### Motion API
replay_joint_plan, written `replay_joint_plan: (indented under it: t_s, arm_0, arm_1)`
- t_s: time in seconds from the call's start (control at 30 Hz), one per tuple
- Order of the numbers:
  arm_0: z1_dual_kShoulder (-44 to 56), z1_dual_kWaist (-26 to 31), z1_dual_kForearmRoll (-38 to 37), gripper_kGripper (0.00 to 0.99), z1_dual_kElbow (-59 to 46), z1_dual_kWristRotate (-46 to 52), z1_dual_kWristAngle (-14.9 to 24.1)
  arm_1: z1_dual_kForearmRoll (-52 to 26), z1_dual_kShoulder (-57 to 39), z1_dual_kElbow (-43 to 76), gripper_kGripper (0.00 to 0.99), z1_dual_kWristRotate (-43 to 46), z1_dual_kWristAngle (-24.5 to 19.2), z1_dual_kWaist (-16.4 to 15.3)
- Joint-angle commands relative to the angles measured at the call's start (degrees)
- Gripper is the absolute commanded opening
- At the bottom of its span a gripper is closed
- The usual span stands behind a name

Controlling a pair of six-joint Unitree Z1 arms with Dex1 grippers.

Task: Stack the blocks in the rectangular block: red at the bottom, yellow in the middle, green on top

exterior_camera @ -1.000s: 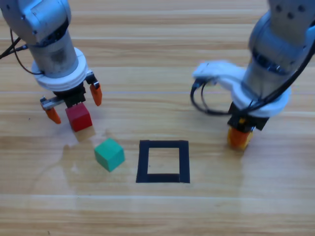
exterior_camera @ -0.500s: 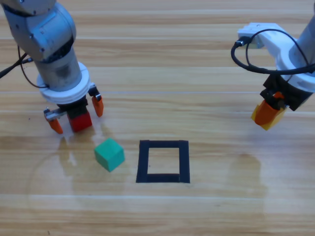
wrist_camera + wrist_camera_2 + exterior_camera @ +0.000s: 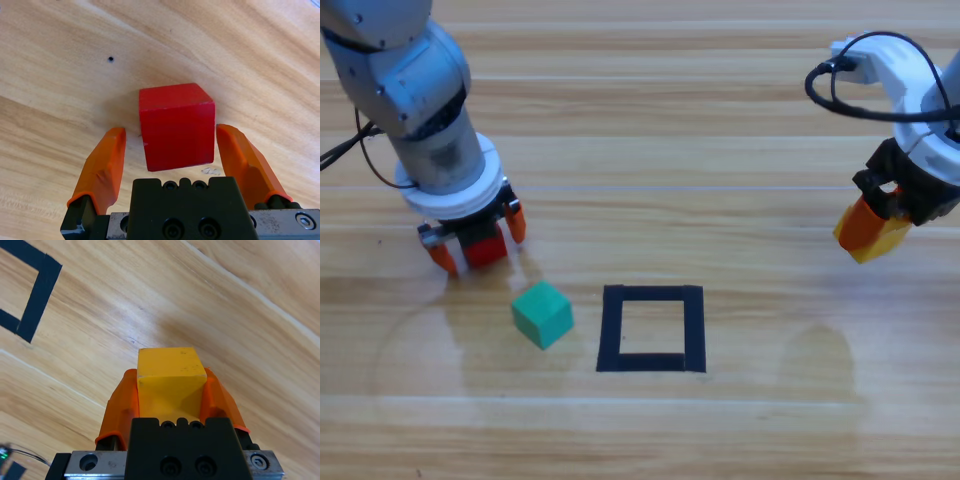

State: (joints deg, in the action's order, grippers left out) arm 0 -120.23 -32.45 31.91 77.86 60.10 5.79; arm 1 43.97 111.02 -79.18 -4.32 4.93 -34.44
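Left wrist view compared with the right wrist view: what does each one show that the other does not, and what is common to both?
Only the left wrist view shows the red cube on the table between the open jaws of the left gripper, with gaps on both sides. Only the right wrist view shows the yellow cube clamped in the right gripper, and a corner of the black tape outline. Both share the wooden table behind the cubes.
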Motion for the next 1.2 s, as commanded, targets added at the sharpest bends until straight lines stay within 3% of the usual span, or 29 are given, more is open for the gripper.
replay_joint_plan:
  t_s: [0.03, 0.4, 0.63, 0.77, 0.9, 1.07, 1.2]
  arm_0:
    - [-2.72, 1.95, -1.41, 0.678, -2.63, -1.48, -0.43]
    - [-2.72, 2.3, -2.38, 0.641, -2.63, -2.36, 0.89]
    - [-2.64, 2.3, -3.17, 0.13, -3.16, -3.68, 3.0]
    - [-1.06, 2.22, -0.53, 0.081, 0.89, -10.09, 4.58]
    - [5.1, -1.91, 8.43, 0.037, 8.8, -22.75, 5.99]
    - [17.75, -9.65, 11.51, 0.0, 9.33, -34.61, 3.44]
    - [18.9, -16.15, 12.65, 0.0, 11.43, -39.01, 1.07]
  arm_1:
    - [-2.4, -1.86, 3.15, 0.0, -9.65, 0.87, 1.48]
    - [-6.35, -3.18, 9.04, 0.0, -14.31, -1.77, 1.39]
    - [-6.35, -3.88, 9.04, 0.0, -14.22, -2.12, 1.39]
    - [-6.53, -3.79, 9.39, 0.0, -14.31, -2.29, 1.39]
    - [-6.53, -3.88, 9.3, 0.0, -14.49, -2.47, 1.39]
    - [-6.44, -3.88, 9.48, 0.0, -15.19, -2.56, 1.39]
    - [-6.44, -3.53, 9.74, 0.0, -15.89, -2.82, 1.39]
